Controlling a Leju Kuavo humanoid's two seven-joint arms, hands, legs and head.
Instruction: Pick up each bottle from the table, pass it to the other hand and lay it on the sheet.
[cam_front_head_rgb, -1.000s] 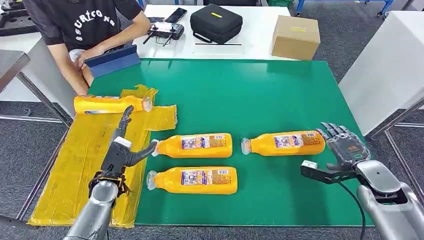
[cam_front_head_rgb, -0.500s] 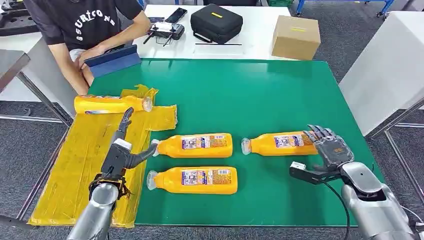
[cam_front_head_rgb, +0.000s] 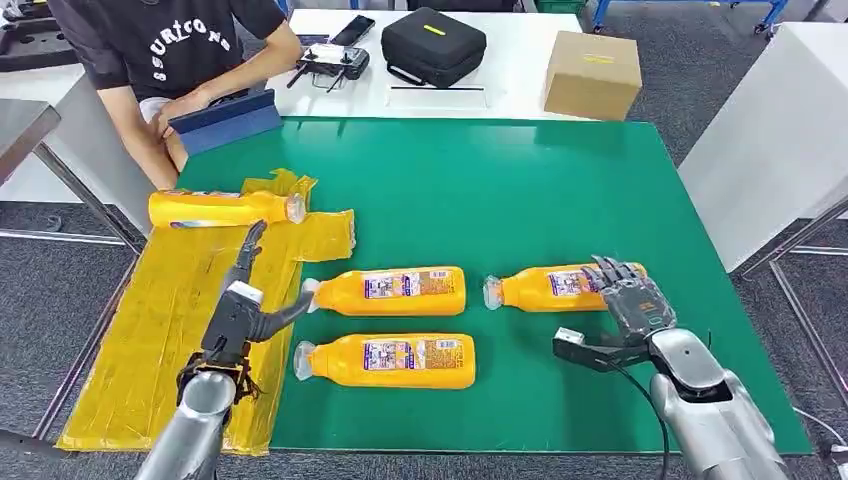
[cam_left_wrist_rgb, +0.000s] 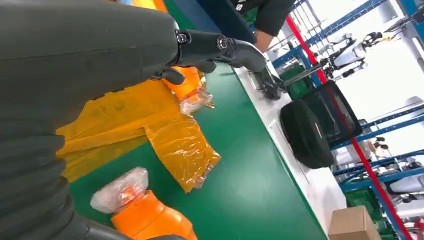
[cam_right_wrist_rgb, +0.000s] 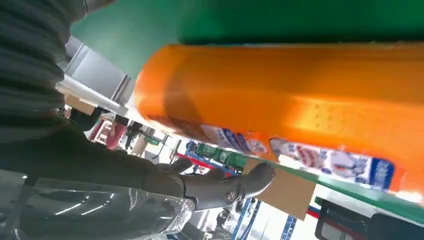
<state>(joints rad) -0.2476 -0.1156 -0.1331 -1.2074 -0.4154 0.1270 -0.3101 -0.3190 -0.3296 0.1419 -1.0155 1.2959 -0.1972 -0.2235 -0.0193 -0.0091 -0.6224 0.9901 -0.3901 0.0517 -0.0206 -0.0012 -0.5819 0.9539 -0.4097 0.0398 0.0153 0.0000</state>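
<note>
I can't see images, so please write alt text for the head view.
The robot's right hand reaches over the base of an orange bottle lying on a green table. Two more bottles lie beside it; a fourth lies on a yellow sheet.

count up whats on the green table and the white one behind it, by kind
orange bottles: 4 — one on the yellow sheet, three on the green table
yellow sheet: 1
blue tablet: 1
black case: 1
cardboard box: 1
controller: 1
phone: 1
total: 10
</note>
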